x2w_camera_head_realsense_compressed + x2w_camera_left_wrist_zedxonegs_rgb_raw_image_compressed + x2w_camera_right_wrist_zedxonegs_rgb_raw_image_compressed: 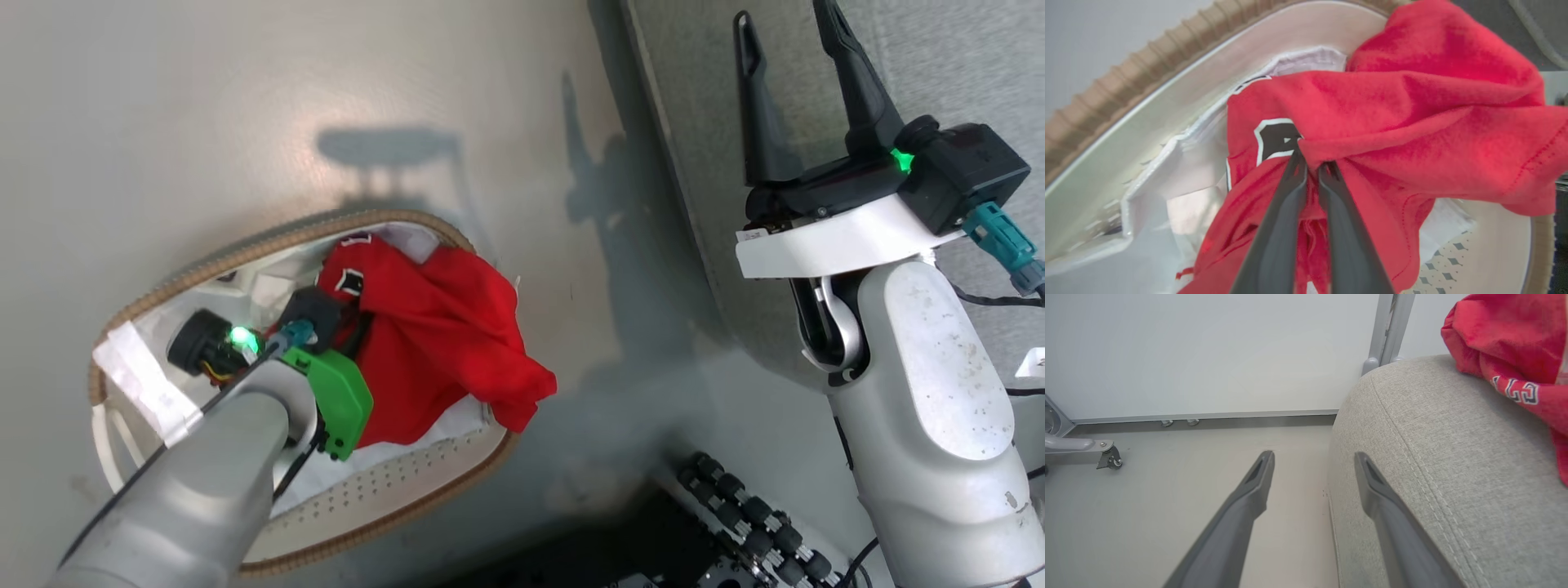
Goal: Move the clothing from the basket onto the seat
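Observation:
The basket (408, 482) stands on the floor at lower left, white with a tan woven rim. Red clothing (441, 327) lies bunched in it and hangs over its right rim. My left arm reaches down into the basket. In the left wrist view my left gripper (1312, 165) is shut on a fold of the red clothing (1412, 114), beside its black-and-white patch (1274, 139). My right gripper (784, 15) is open and holds nothing, at the edge of the grey seat (963, 57). Another red garment (1506, 343) with white lettering lies on the seat (1433, 457).
Pale floor (245, 98) separates the basket from the seat. My base with black rollers (759, 514) is at the bottom. A white wall, a grey post (1388, 330) and a caster foot (1106, 457) stand beyond the seat's end.

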### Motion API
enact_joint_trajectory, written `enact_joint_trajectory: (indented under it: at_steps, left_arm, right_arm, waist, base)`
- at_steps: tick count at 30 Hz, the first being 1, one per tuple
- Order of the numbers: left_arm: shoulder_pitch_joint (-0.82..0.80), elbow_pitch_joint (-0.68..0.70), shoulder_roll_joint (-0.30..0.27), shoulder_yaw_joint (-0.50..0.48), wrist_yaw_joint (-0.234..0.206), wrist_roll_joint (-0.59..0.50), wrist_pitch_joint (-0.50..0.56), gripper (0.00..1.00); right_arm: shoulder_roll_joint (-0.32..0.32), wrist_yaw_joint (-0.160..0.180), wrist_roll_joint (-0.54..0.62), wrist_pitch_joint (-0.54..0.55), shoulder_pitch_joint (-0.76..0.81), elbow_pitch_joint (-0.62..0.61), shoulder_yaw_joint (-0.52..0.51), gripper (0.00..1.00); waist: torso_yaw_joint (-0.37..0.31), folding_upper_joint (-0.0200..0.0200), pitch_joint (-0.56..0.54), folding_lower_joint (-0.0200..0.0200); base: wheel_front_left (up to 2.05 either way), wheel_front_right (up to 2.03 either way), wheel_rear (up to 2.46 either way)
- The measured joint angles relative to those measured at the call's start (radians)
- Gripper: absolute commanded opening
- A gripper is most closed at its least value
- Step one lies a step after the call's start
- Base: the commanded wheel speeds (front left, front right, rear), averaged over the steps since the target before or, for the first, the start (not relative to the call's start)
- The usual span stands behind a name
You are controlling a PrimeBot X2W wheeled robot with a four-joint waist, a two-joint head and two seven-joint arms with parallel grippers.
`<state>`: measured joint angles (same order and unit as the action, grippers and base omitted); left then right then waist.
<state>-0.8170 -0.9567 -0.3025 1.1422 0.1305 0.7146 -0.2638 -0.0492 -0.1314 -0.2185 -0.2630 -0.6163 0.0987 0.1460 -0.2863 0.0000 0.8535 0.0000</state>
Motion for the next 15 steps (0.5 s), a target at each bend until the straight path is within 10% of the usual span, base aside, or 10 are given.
enact_joint_trajectory:
  at_steps: [15]
  left_arm:
    - [0.251, 0.18, 0.031, -0.292, 0.0, -0.096, 0.0, 0.0]
  right_arm:
    - [0.001, 0.0, 0.028, 0.0, 0.093, 0.129, 0.024, 1.0]
  waist:
    - [0.055, 0.0, -0.281, 0.0]
  base:
    - [0.0, 0.0, 0.0]
